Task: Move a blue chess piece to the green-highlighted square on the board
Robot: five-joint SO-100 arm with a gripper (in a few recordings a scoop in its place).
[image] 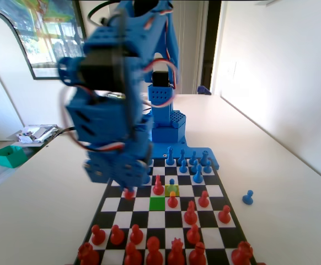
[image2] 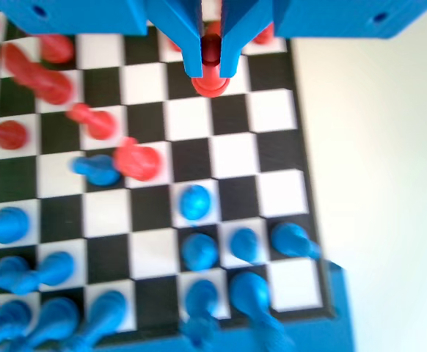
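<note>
In the fixed view my gripper (image: 128, 187) hangs low over the board's (image: 112, 204) left side, blurred by motion. It is shut on a red pawn (image: 129, 194). The wrist view shows the two jaws close together around that red pawn (image2: 210, 83), at the gripper (image2: 211, 70). A small blue pawn (image: 172, 181) stands on the yellowish-olive cell, to the right of the gripper. In the wrist view this blue pawn (image2: 96, 170) sits beside a red pawn (image2: 139, 161). The green-highlighted square (image: 157, 203) lies bare, one cell nearer the camera and one cell left of the olive one.
Red pawns (image: 172, 200) stand right beside the green square, and more red pieces (image: 152, 245) fill the near rows. Blue back-row pieces (image: 193, 165) crowd the arm's base. A lone blue pawn (image: 248, 197) lies off the board on the table at the right.
</note>
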